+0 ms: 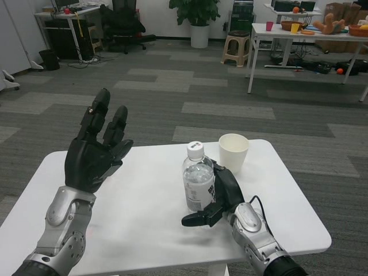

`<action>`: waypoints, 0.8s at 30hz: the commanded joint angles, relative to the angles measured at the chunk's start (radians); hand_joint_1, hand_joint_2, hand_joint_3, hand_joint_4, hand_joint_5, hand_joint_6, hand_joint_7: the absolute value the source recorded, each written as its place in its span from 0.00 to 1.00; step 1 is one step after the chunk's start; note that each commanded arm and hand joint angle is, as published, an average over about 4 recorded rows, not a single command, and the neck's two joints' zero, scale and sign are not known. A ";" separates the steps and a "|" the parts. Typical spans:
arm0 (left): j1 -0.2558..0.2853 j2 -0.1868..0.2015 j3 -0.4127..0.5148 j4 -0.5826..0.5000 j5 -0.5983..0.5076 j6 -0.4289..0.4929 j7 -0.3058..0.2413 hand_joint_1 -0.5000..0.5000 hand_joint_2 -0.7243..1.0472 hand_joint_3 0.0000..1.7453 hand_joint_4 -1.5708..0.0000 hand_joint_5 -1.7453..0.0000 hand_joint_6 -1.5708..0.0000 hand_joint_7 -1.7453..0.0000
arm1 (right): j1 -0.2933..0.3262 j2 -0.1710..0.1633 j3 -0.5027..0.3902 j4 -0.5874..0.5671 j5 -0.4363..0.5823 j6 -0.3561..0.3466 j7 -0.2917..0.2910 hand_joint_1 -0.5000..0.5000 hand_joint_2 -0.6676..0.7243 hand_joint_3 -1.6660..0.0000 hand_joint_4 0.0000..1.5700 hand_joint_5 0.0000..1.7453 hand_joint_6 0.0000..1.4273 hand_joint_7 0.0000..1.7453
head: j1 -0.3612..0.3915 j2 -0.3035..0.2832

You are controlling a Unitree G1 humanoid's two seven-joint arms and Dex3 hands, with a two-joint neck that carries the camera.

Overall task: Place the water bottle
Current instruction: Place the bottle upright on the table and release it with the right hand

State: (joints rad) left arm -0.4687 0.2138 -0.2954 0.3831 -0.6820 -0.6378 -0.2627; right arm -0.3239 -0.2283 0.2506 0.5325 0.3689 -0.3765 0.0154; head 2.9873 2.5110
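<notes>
Standing upright on the white counter (pixel 144 224), the water bottle (pixel 198 178) is clear plastic with a white cap and a pale label around its lower body; its base looks to rest on the surface, a little right of the middle and about midway between the far edge and the near one. The right hand (pixel 221 195) wraps it from the right side, its fingers (pixel 198 219) curled round the lower part, one dark finger jutting leftward along the counter just beside the base. A white paper cup (pixel 233 152) stands just behind and to the right of the bottle, near the far edge, close to the hand but apart from the bottle. The left hand (pixel 95 155) is raised above the left part of the counter, palm turned inward, fingers spread and pointing up, holding nothing. Bare white surface lies between the two hands and along the near edge; the right edge has a strip of bare surface beyond the right forearm. Grey carpeted floor (pixel 230 103) stretches beyond the far edge.
</notes>
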 commanded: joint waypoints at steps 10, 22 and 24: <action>-0.007 -0.001 0.003 0.002 0.010 -0.006 0.003 0.00 0.90 0.05 1.00 1.00 1.00 1.00 | 0.019 0.004 0.009 0.030 0.027 -0.008 0.040 0.92 0.52 0.50 0.64 0.65 0.21 0.60 | -0.005 -0.007; -0.004 -0.001 0.002 -0.003 0.010 -0.006 0.002 0.00 0.90 0.05 1.00 1.00 1.00 1.00 | 0.019 0.010 0.045 0.080 0.127 -0.087 0.043 0.92 0.36 0.57 0.38 0.28 0.06 0.31 | -0.017 -0.011; -0.003 -0.001 0.002 -0.003 0.010 -0.006 0.003 0.00 0.90 0.05 1.00 1.00 1.00 1.00 | 0.019 0.010 0.045 0.081 0.127 -0.091 0.043 0.90 0.36 0.57 0.38 0.28 0.05 0.29 | -0.018 -0.013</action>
State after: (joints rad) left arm -0.4689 0.2104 -0.2952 0.3831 -0.6792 -0.6381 -0.2627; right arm -0.3157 -0.2237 0.2906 0.5956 0.4861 -0.4591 0.0588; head 2.9695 2.4991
